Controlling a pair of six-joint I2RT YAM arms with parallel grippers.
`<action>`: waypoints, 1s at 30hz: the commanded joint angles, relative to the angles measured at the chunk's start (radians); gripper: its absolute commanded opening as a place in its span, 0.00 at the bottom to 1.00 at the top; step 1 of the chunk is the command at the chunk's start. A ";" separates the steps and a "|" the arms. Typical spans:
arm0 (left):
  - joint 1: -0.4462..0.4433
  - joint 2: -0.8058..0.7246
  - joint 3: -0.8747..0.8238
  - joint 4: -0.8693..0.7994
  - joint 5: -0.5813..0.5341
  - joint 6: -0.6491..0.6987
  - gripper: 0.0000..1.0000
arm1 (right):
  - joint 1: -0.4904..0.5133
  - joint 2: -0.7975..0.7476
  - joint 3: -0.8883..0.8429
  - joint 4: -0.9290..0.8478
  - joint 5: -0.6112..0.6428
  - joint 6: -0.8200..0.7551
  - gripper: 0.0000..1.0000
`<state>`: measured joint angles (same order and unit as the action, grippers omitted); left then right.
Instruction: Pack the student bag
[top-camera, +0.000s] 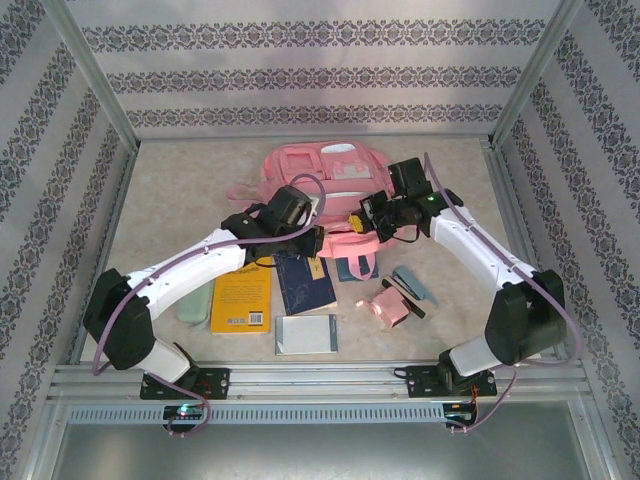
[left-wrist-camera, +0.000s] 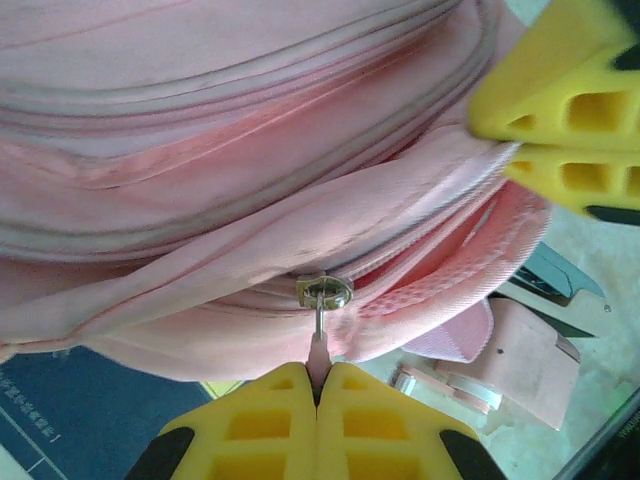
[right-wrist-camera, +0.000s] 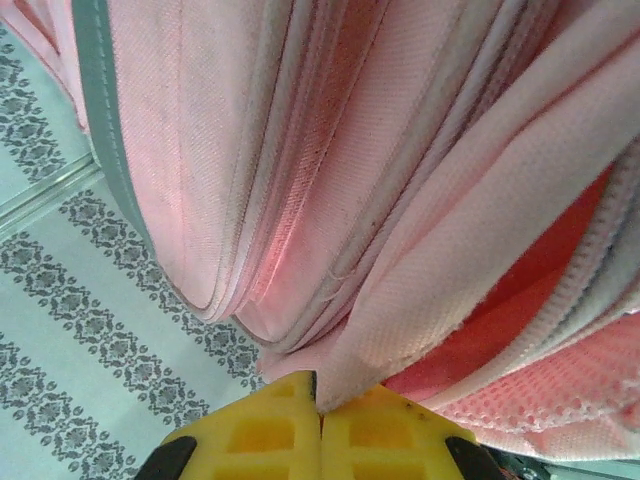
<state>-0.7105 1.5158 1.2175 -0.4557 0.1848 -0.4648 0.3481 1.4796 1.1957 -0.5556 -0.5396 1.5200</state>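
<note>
The big pink student bag (top-camera: 305, 175) lies at the back middle of the table. My left gripper (top-camera: 312, 243) is at its near left edge, shut on the pink tab of a zip pull (left-wrist-camera: 324, 293) whose metal slider shows just above the yellow fingers (left-wrist-camera: 270, 425). My right gripper (top-camera: 368, 212) is at the bag's near right side, shut on a fold of the pink bag fabric (right-wrist-camera: 400, 330). The right gripper's yellow fingers (left-wrist-camera: 570, 110) also appear in the left wrist view, clamped on the bag's edge. The bag's opening shows red lining (right-wrist-camera: 540, 300).
In front of the bag lie a yellow book (top-camera: 242, 300), a dark blue book (top-camera: 305, 285), a white notebook (top-camera: 306, 334), a pale green case (top-camera: 194, 305), a small pink pouch (top-camera: 386, 306) and a grey-blue item (top-camera: 412, 284). Patterned walls enclose the table.
</note>
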 joint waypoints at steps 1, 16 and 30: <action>0.032 -0.039 -0.018 0.009 -0.061 0.006 0.00 | -0.029 -0.036 0.022 -0.021 0.058 0.002 0.00; 0.154 -0.036 -0.059 0.061 -0.055 -0.006 0.00 | -0.092 -0.053 0.083 -0.049 0.012 -0.053 0.00; 0.308 -0.018 -0.103 0.133 -0.013 -0.027 0.00 | -0.136 -0.027 0.186 -0.139 -0.021 -0.218 0.00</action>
<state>-0.4660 1.5135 1.1358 -0.3676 0.2073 -0.4694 0.2371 1.4666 1.3209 -0.6518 -0.5716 1.3838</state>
